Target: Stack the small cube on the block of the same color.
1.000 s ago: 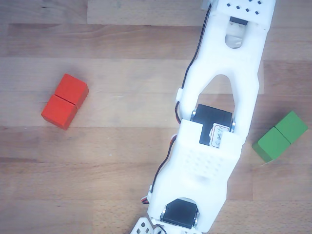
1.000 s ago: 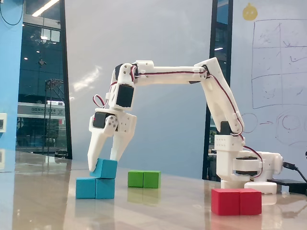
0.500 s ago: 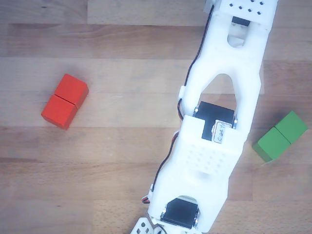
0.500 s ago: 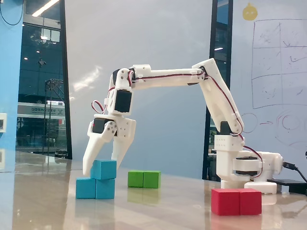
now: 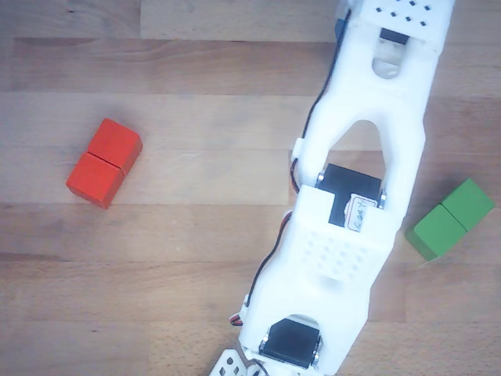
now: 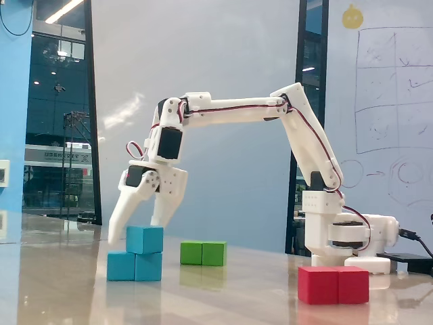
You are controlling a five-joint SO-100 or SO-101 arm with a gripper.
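Note:
In the fixed view the small light-blue cube (image 6: 145, 240) sits upright on the right half of the light-blue oblong block (image 6: 122, 267), which lies on the table. My gripper (image 6: 134, 233) hangs over the stack, open. Its left finger (image 6: 119, 220) reaches down just left of the cube with a gap. Its right finger (image 6: 161, 210) ends at the cube's top edge, apparently behind it. In the other view, seen from above, my arm (image 5: 352, 235) covers the blue pieces and the fingertips are out of view.
A red oblong block (image 5: 104, 162) (image 6: 333, 284) and a green oblong block (image 5: 452, 218) (image 6: 203, 253) lie on the wooden table on either side of the arm. The arm's base (image 6: 342, 237) stands at the right of the fixed view.

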